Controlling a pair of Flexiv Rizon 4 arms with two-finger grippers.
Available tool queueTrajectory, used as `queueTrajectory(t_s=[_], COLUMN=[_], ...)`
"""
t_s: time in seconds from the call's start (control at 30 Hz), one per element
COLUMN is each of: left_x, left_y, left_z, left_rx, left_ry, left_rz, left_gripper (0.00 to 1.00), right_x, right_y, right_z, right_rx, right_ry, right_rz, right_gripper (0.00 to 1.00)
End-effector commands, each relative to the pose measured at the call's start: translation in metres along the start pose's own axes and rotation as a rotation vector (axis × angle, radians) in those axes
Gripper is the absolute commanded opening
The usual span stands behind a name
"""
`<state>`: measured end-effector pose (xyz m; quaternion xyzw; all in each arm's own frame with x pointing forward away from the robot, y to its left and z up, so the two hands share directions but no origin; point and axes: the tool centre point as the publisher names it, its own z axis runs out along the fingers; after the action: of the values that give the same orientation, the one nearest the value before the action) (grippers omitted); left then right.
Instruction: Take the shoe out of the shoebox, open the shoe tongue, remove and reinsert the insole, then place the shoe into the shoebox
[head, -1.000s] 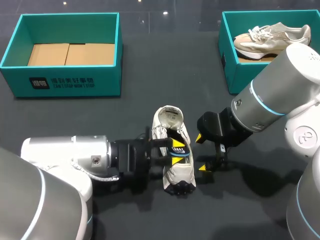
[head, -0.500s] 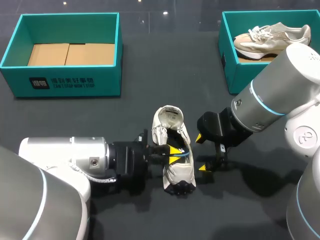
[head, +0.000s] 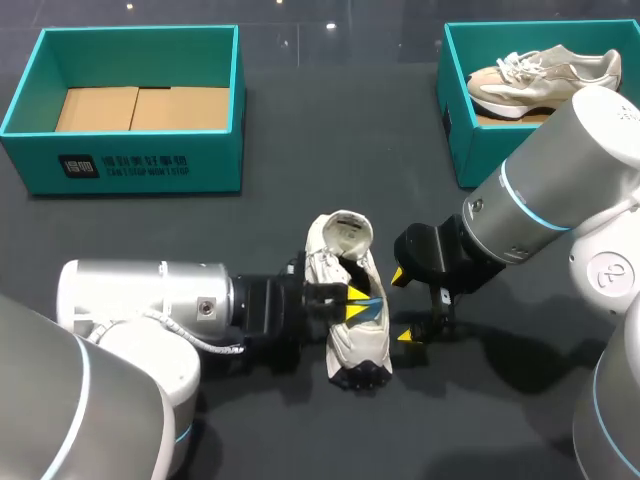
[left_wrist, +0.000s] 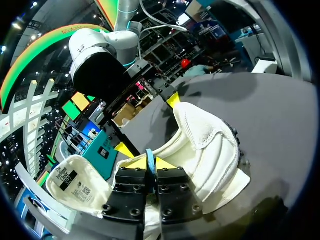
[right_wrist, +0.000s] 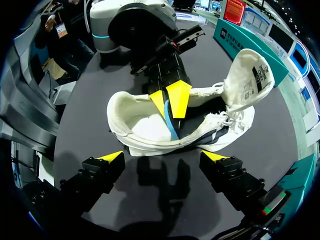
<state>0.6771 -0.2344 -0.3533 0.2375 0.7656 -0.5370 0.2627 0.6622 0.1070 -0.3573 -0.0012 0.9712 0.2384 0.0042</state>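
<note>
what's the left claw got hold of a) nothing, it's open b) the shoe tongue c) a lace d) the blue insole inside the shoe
d: the left claw is shut on the blue insole inside the shoe, both yellow tips pinching it, while the right claw stands open beside the shoe.

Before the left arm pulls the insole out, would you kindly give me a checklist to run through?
1. Shoe lying on the table: ok.
2. Tongue folded back, opening exposed: ok.
3. Left gripper shut on the blue insole edge: ok.
4. Right gripper bracing the shoe: not ok; it stands open beside the shoe, apart from it.
5. Insole free at the toe end: cannot tell, hidden inside the shoe.
</note>
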Motion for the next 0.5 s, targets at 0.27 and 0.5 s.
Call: queueTrajectory(t_s=[0.27, 0.5], left_x=[-0.002, -0.005], left_y=[-0.019, -0.031], left_z=[-0.015, -0.022], left_rx=[0.042, 0.059], left_ry=[0.013, 0.034], left_rz=[0.002, 0.008], left_gripper=[0.30, 0.30], right_x=[0.002, 0.002], right_y=[0.000, 0.000], right_z=[0.000, 0.000], right_rx=[0.003, 0.003], right_ry=[-0.003, -0.003], right_rz=[0.001, 0.001], right_gripper=[1.00, 1.00])
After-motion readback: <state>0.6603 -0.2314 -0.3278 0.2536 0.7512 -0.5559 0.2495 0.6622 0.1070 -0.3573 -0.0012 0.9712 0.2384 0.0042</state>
